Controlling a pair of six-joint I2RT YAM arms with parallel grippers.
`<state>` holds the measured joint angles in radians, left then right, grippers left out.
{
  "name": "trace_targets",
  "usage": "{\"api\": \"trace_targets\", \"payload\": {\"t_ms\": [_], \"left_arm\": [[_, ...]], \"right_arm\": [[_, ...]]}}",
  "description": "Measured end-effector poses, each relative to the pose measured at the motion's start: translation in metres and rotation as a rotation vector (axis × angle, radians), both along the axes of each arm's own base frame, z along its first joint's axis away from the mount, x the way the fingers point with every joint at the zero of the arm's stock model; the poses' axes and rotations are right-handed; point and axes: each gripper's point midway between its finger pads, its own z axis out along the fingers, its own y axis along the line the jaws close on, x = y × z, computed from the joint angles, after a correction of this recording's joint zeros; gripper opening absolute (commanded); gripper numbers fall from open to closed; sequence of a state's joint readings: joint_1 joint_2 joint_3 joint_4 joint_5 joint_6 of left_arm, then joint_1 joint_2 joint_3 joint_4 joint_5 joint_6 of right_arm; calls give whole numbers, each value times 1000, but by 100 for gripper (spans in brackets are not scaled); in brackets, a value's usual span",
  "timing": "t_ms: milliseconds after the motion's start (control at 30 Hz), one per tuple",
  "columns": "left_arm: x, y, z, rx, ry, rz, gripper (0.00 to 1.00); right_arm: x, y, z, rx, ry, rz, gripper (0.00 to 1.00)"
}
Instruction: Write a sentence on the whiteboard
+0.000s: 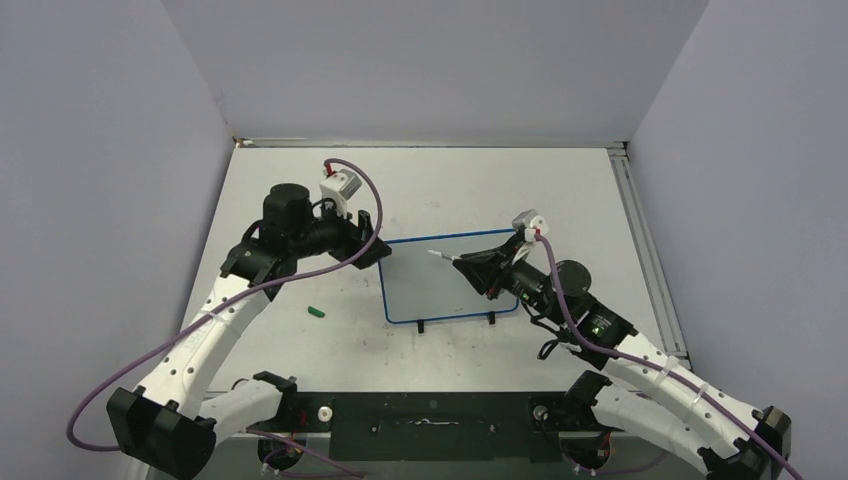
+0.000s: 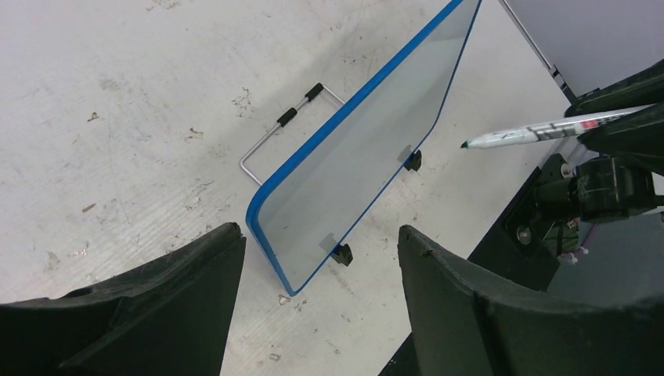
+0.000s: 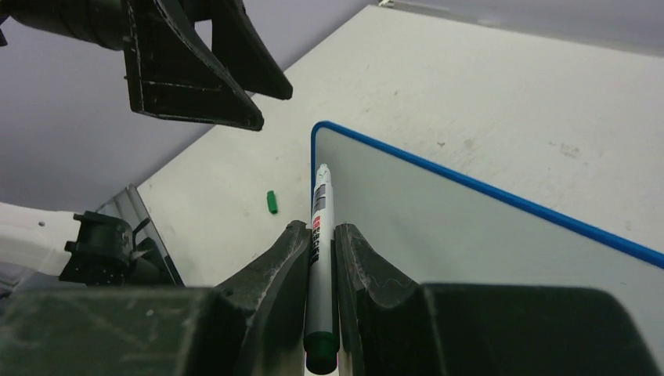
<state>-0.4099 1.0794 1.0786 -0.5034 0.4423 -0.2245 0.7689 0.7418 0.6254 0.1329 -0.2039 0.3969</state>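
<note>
- Though the marker (image 3: 319, 235) has red and black print on its white body, the letters are too small to read.
- The whiteboard (image 1: 445, 280) stands in the middle of the table (image 1: 300, 200), in front of both arms, on two small black feet.
- Its long side runs left to right. It leans back a little, so its face looks toward the arms.
- From the left wrist, a thin wire stand (image 2: 282, 129) shows behind it.
- Its face is plain, shiny white inside the blue frame.
- The right gripper (image 1: 462, 262) is closed tight on the marker, with one finger on each side of the body.
- The marker lies mostly left to right, and its tip points left, across the face and toward the top left corner.
- From the left wrist, the tip looks just off the face. I cannot tell for sure if it touches.
- The left gripper (image 1: 375, 250) is open wide and holds nothing. It hangs just beside the whiteboard's left edge.
- A small green cap (image 1: 317, 312) lies on the table, left of the whiteboard.
- From above, the right gripper hides the top right corner of the whiteboard.
- In the right wrist view, the whiteboard's far end is cut off, and the marker's back end sits in the dark between the fingers.
</note>
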Motion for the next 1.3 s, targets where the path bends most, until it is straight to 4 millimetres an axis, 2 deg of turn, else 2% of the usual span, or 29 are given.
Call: {"api": "trace_targets", "payload": {"t_ms": [167,267,467,667,867,1167,1300], "left_arm": [[5,0,-23,-33,-19,-112,68],[15,1,-34,-48,-9,-149,64],[22,-5,-50,-53,11,-214,54],[26,-8,-55,-52,3,-237,41],[26,-10,-62,-44,17,-246,32],[23,-10,-69,-16,-18,-288,2],[19,-11,-68,-14,-46,-318,0]], "right_arm": [[-2,18,-37,-65,57,38,5],[-2,26,-47,-89,57,39,5],[1,44,-51,-103,13,32,5],[8,56,-63,-135,-4,15,5],[13,63,-72,-161,-15,-2,5],[16,65,-72,-162,-28,-6,5],[16,65,-70,-155,-36,-8,5]]}}
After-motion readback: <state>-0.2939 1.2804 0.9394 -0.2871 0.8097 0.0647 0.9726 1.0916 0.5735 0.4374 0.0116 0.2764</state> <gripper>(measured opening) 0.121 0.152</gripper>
